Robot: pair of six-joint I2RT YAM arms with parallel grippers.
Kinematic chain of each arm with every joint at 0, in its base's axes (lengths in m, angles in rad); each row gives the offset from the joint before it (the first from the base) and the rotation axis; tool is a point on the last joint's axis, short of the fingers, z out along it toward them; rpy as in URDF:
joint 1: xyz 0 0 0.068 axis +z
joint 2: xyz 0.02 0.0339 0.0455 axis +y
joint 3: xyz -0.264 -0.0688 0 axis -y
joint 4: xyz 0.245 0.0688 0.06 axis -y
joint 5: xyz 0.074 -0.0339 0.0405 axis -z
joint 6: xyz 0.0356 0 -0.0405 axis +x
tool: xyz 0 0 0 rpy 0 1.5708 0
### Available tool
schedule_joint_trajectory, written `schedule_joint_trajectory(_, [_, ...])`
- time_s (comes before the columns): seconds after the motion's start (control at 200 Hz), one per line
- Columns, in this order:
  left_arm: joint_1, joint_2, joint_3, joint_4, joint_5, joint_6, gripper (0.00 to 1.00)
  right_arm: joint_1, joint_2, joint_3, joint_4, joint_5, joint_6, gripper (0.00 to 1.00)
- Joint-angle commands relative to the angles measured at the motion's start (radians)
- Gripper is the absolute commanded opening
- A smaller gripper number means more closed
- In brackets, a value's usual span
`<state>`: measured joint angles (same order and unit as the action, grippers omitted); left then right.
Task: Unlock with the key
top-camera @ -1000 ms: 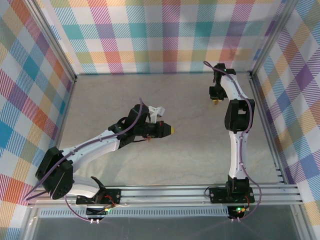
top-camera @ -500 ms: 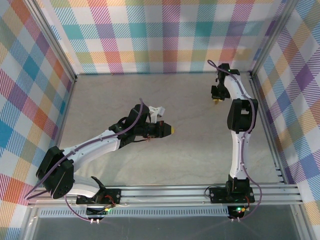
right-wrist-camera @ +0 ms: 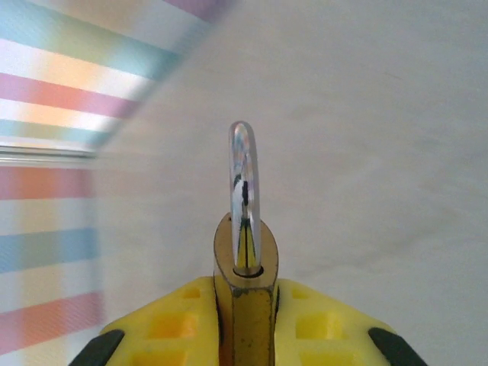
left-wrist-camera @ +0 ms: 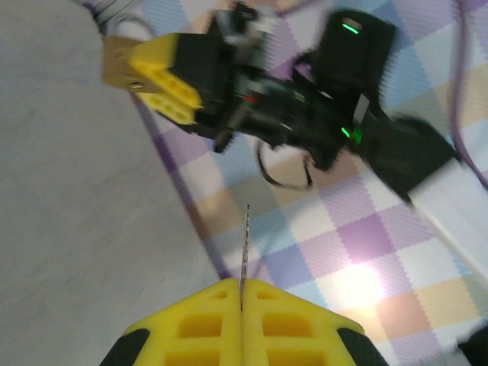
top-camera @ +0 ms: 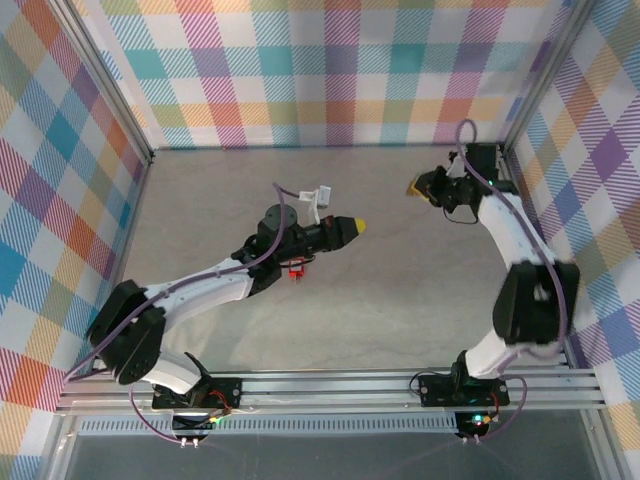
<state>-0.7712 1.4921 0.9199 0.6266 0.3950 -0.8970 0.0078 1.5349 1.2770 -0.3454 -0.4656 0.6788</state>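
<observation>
Your left gripper (left-wrist-camera: 241, 296) is clenching the key (left-wrist-camera: 244, 248). In the left wrist view its two yellow fingers (left-wrist-camera: 200, 324) are pressing tight together, and the thin metal blade is sticking straight out from the seam between them, seen edge-on.

Your right gripper (right-wrist-camera: 245, 324) is grasping the padlock (right-wrist-camera: 245, 263). In the right wrist view the brass body is sitting upright between the yellow pads, and the silver shackle (right-wrist-camera: 244, 175) is rising from its top, closed into the body.

From above, the left gripper (top-camera: 352, 225) is reaching out over the middle of the table (top-camera: 220, 190), its yellow tip pointing right. The right gripper (top-camera: 425, 187) is hanging near the far right corner, with the padlock (top-camera: 414, 186) showing at its left end, facing the left arm.

The two are standing well apart, so the key is not touching the lock. In the left wrist view the padlock (left-wrist-camera: 116, 59) is lying up and to the left of the blade's line, in front of the checked wall (left-wrist-camera: 320, 229), so the blade is pointing past it rather than at it.
</observation>
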Motion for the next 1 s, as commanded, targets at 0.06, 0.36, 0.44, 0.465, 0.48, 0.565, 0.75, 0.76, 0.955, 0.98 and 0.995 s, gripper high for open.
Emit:
schedule_joint_trajectory(0.06, [-0.034, 0.129, 0.042, 0.461, -0.113, -0.175, 0.00, 0.017, -0.234, -0.199, 0.566, -0.054, 0.427, 0.00])
schedule_joint_trajectory(0.36, [-0.110, 0.270, 0.175, 0.686, -0.255, -0.236, 0.00, 0.114, -0.416, -0.311, 0.733, 0.072, 0.515, 0.00])
schedule_joint_trajectory(0.44, [-0.124, 0.271, 0.186, 0.678, -0.273, -0.240, 0.00, 0.116, -0.440, -0.329, 0.748, 0.085, 0.519, 0.00])
schedule_joint_trajectory(0.465, [-0.130, 0.271, 0.184, 0.681, -0.284, -0.240, 0.00, 0.118, -0.445, -0.334, 0.757, 0.088, 0.525, 0.00])
schedule_joint_trajectory(0.48, [-0.131, 0.272, 0.183, 0.683, -0.290, -0.241, 0.00, 0.118, -0.447, -0.339, 0.765, 0.090, 0.530, 0.00])
schedule_joint_trajectory(0.565, [-0.135, 0.286, 0.190, 0.687, -0.303, -0.266, 0.00, 0.121, -0.460, -0.364, 0.805, 0.102, 0.547, 0.00])
schedule_joint_trajectory(0.75, [-0.148, 0.313, 0.205, 0.703, -0.319, -0.309, 0.00, 0.138, -0.487, -0.381, 0.840, 0.132, 0.546, 0.00])
schedule_joint_trajectory(0.76, [-0.149, 0.314, 0.207, 0.702, -0.321, -0.309, 0.00, 0.139, -0.488, -0.381, 0.838, 0.134, 0.544, 0.00])
schedule_joint_trajectory(0.955, [-0.155, 0.348, 0.233, 0.712, -0.330, -0.360, 0.00, 0.156, -0.501, -0.383, 0.853, 0.139, 0.533, 0.00])
schedule_joint_trajectory(0.98, [-0.157, 0.351, 0.236, 0.714, -0.330, -0.363, 0.00, 0.158, -0.500, -0.382, 0.852, 0.138, 0.531, 0.00])
schedule_joint_trajectory(0.995, [-0.157, 0.353, 0.237, 0.714, -0.331, -0.364, 0.00, 0.159, -0.499, -0.381, 0.851, 0.136, 0.530, 0.00])
